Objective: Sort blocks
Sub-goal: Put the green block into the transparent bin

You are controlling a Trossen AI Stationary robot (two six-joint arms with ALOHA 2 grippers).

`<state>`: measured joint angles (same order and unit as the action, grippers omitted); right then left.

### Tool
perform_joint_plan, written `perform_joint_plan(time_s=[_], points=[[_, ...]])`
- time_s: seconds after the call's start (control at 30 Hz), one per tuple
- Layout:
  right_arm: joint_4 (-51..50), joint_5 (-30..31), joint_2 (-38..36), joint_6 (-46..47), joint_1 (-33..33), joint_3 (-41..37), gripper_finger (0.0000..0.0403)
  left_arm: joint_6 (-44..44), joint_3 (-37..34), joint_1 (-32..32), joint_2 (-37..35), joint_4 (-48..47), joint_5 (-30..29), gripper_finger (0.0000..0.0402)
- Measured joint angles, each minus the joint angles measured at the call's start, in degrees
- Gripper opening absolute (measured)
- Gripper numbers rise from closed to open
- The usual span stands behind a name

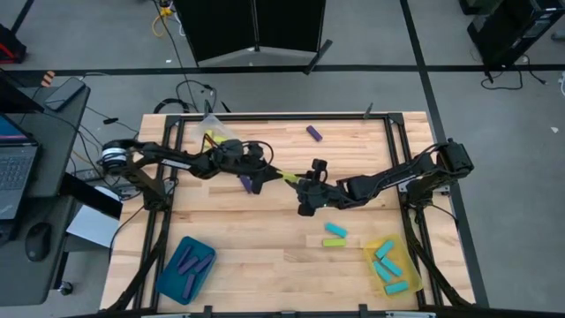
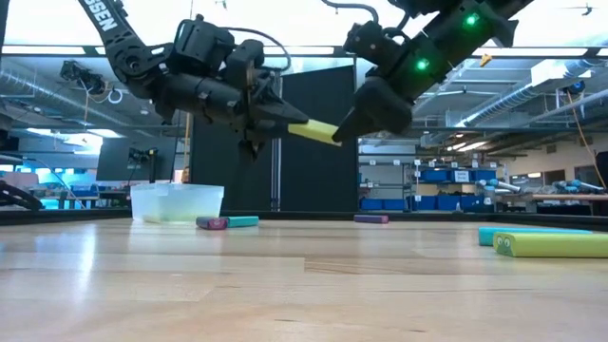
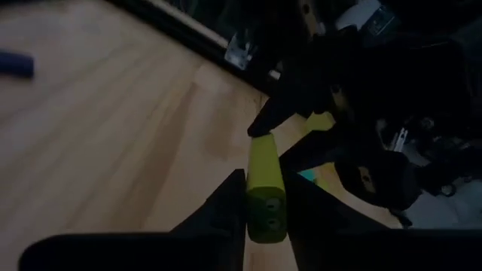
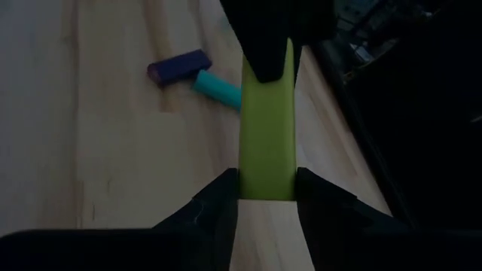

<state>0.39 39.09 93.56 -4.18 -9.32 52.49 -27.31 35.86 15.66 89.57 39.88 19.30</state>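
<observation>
A yellow-green block [image 2: 314, 131] hangs in mid-air over the table's middle, between my two grippers. My left gripper [image 2: 283, 123] comes at it from the table's left and is shut on one end. From the table's right, my right gripper [image 2: 348, 128] is shut on the other end. In the high view the block [image 1: 288, 177] shows as a short bar between the two dark hands. A purple block [image 4: 178, 66] and a cyan block [image 4: 218, 88] lie side by side on the wood below. My left gripper pinches the block's left end [image 3: 265, 197] between its two fingers, on its two long sides. The fingers run nearly level and along the block. The block is lifted clear of the table, slightly tilted. My right gripper pinches the block's right end [image 4: 265, 181] between its two fingers, on its long sides. The fingers slant down from the table's right and lie along the block. The block is clear of the table.
A teal tray [image 1: 166, 269] with purple blocks stands near left, a yellow tray [image 1: 374, 261] with cyan blocks near right, a clear tray [image 1: 214, 125] far left. Loose blocks lie on the wood: a purple one [image 1: 313, 132] at the far side, a cyan [image 1: 335, 230] and a yellow-green one [image 1: 334, 242] nearer.
</observation>
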Motion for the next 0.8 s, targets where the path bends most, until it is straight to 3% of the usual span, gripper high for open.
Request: perform_joint_plan(time_s=[0.2, 0.4, 0.6, 0.8], points=[[-0.88, 4.64, -0.05, -0.29, -0.04, 0.04, 0.0175, 6.74, 0.02, 2.33, -6.16, -9.40, -4.79, 0.0078], [-2.92, 7.70, -0.05, 0.14, -0.09, 0.02, 0.0186, 12.43, 0.02, 5.03, -16.63, -22.19, -10.46, 0.0078], [-5.03, 7.76, -0.05, 3.86, -0.09, -0.01, 0.0186, 16.31, 0.07, 6.91, -27.13, -40.22, -24.66, 0.0078], [-6.61, 7.76, -0.05, 6.86, -0.09, -0.04, 0.0186, 13.05, 0.04, 9.19, -32.10, -55.43, -38.60, 0.0078]])
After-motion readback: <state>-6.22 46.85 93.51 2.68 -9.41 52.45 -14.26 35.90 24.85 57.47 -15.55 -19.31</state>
